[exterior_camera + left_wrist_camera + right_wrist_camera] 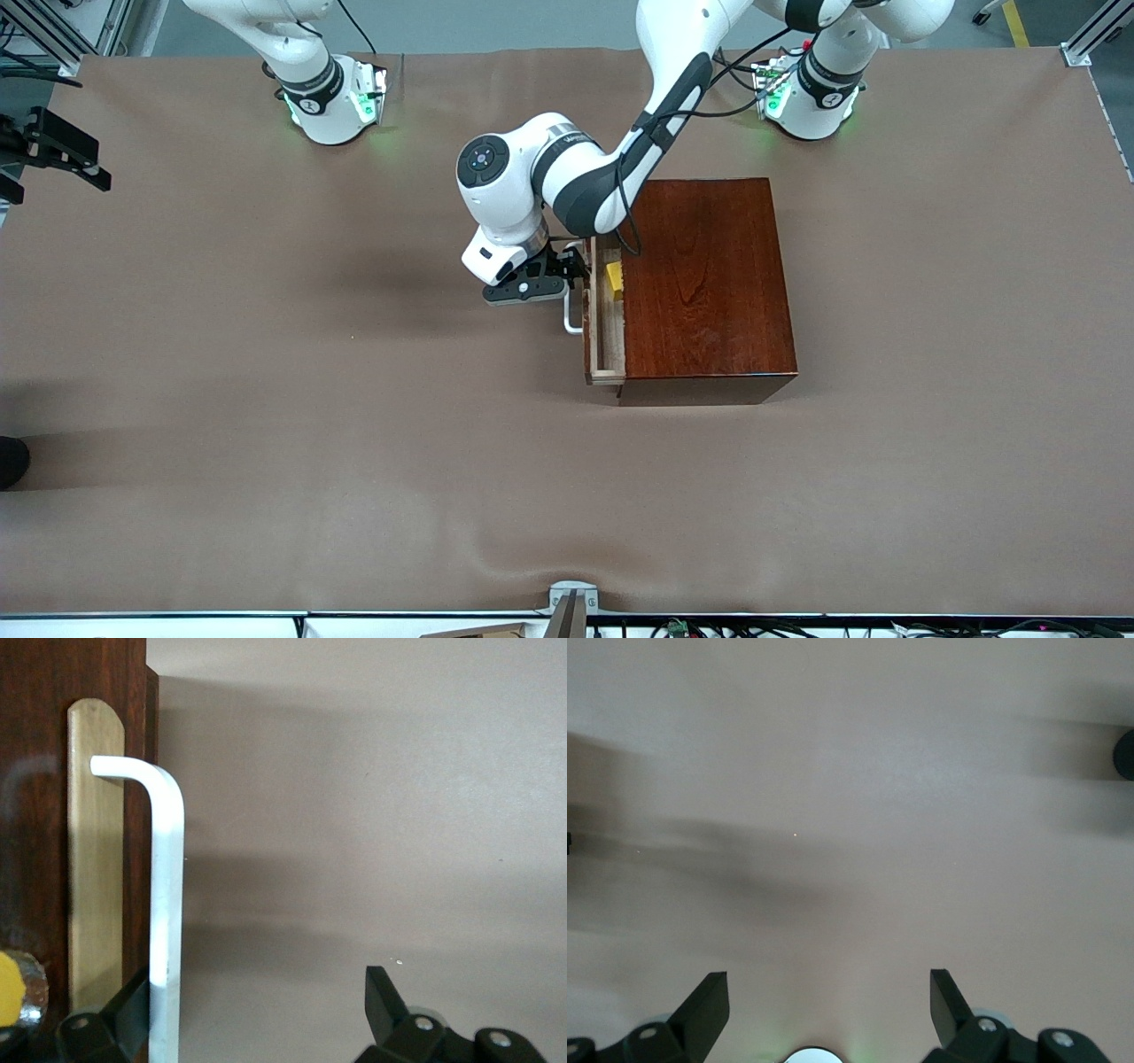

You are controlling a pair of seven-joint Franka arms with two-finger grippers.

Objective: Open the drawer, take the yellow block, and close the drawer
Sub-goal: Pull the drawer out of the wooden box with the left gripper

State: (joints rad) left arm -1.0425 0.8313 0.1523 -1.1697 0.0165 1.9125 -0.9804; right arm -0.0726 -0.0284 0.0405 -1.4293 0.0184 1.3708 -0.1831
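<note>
Desk [266, 399] is covered by a plain brown sheet; aluminium framing shows at the corners. The drawer [607, 319] of the wooden box [709, 283] stands slightly pulled out with the yellow block [614, 276] inside, partly hidden. Left gripper [257, 1019], jaws apart, straddles the white handle [164, 904]; right gripper [828, 1005] waits, jaws apart, at the left edge of the front view.

even overhead light, soft shadows on the brown paper-covered table [266, 372] beside the glossy dark reddish-brown wooden box [704, 283], faint sheen on its top, green glow at the arm bases; right wrist view smeared with streaky shadows.
</note>
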